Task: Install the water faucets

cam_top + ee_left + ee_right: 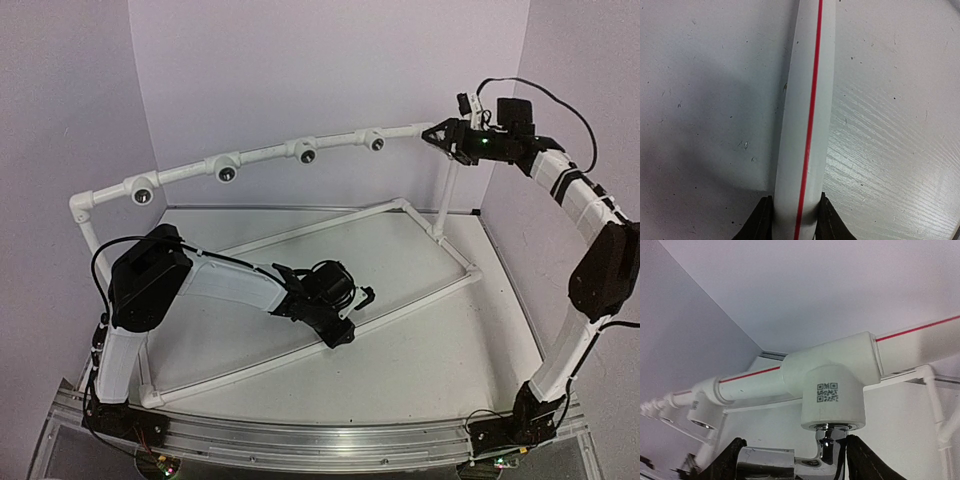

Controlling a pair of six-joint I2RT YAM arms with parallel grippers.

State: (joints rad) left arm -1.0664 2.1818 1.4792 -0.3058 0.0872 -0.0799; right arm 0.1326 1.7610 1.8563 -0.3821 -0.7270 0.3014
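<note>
L gripper (795, 222): clamped on low pipe (807, 100) w/ red stripe, fingers (760, 225) tight on both sides.
R gripper (792, 452): up at right end of top pipe (920, 345), grasping tap.
Tap (767, 460): chrome, btwn R fingers, stem up into QR-marked socket (832, 405).
Other sockets (227, 170): four along top pipe, dark holes facing fwd.
Table (420, 340): white, pipe frame sits on it.

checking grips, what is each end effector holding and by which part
The left end effector clamps the red-striped pipe across its width; the right end effector grips the faucet by its chrome body.
</note>
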